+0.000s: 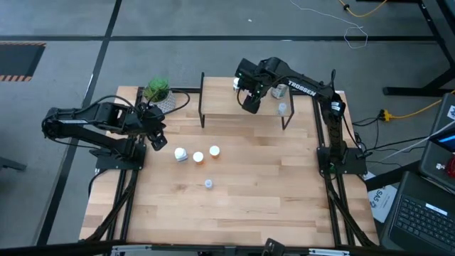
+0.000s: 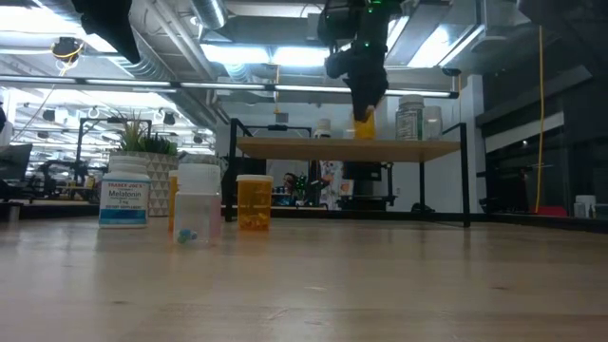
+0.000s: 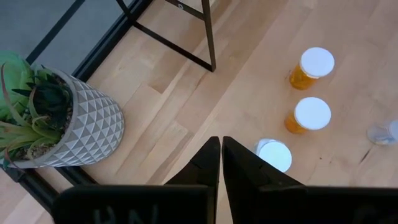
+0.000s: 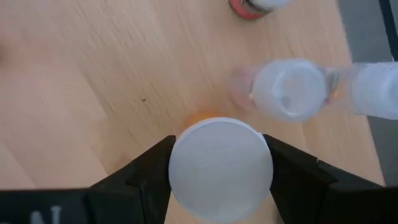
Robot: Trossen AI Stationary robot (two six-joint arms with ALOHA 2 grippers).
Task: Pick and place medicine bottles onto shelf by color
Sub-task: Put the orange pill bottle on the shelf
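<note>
The left gripper (image 1: 158,140) rests at the table's left edge, just in front of the plant (image 1: 156,90), its 2 fingers (image 3: 208,163) pressed together and empty. In the left wrist view the plant sits in a grey patterned pot (image 3: 87,124) near a black leg of the shelf (image 3: 208,34).

On the bare table (image 1: 234,206), right of that gripper, stand 4 loose bottles: a white bottle (image 1: 180,153), 2 orange bottles (image 1: 198,157) (image 1: 215,151) side by side, and a small clear bottle (image 1: 209,183) nearer the front edge, apart from the others. The low view shows the white bottle's printed label (image 2: 124,200) and the clear bottle (image 2: 198,203) in front of an orange one (image 2: 254,201).

The shelf (image 1: 220,107) stands at the back of the table. The right gripper (image 1: 250,104) hangs over its board, its fingers clamped on the white cap (image 4: 221,168) of an orange bottle (image 2: 364,123) whose base is at or just above the board; contact cannot be told.

Further right on the shelf stand a larger bottle with a label (image 2: 409,118) and a clear bottle (image 1: 282,109) near the right end. The right wrist view shows a clear bottle (image 4: 289,89) just beside the held one.
</note>
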